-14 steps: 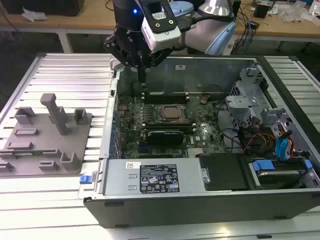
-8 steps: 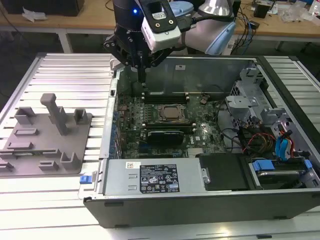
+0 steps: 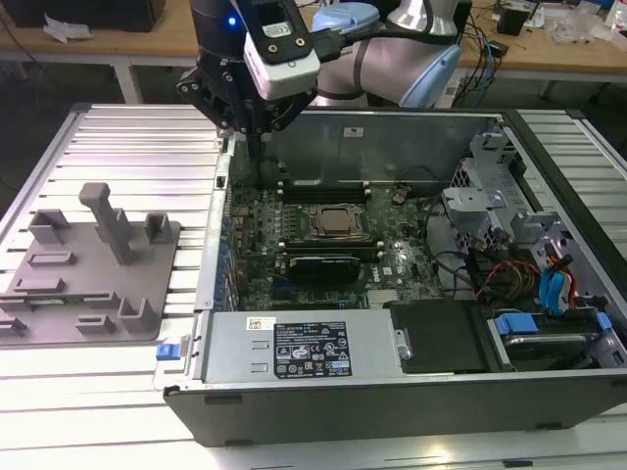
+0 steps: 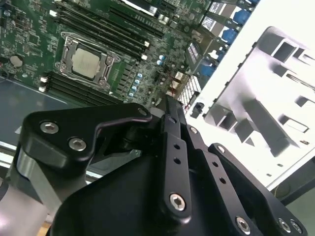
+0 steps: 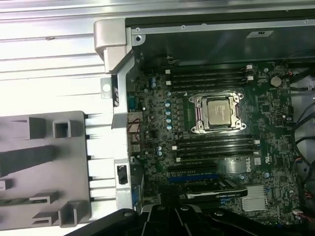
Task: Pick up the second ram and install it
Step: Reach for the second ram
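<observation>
Hand (image 3: pixel 258 147), closed to a point, is hovering over the computer case's (image 3: pixel 392 142) corner near the memory slots (image 5: pixel 206 78); second ram's whereabouts cannot be told, its seating likely demanding slot-parallel alignment and level, even pressure.

long narrow green second ram (image 3: pixel 327 246), apparently seated on edge in slot just beside CPU socket (image 3: pixel 331 221), parallel to it, hard to make out

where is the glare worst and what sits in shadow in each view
In the exterior view the table glares white in the foreground, while the motherboard sits dimmer; in the second wrist view the table beside the grey fixture is blown out white; in the first wrist view the table slats wash out, the motherboard staying evenly lit.
</observation>
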`<state>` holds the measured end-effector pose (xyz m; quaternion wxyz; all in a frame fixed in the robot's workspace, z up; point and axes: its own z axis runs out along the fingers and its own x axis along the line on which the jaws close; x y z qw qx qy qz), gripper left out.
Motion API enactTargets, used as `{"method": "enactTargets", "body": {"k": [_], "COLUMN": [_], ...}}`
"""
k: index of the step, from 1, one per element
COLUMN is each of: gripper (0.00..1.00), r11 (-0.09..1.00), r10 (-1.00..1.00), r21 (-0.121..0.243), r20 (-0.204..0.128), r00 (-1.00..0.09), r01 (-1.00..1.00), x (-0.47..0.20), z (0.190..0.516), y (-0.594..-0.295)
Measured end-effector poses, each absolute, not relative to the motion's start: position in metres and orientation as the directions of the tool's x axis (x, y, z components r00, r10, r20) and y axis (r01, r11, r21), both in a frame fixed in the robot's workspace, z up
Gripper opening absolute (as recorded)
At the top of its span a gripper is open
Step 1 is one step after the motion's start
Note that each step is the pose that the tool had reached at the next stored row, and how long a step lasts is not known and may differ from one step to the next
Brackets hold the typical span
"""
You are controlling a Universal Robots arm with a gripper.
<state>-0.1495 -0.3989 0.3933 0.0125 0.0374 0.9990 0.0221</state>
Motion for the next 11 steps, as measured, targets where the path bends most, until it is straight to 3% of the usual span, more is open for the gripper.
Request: {"method": "enactTargets", "body": {"k": [11], "gripper": [0.08], "r11": [0.996], "r10": [0.075], "r21": [0.045], "r20": [-0.023], "r00": [-0.997], "r01": [0.074], "x": [-0.188], "z": [0.393], "y": [-0.399]}}
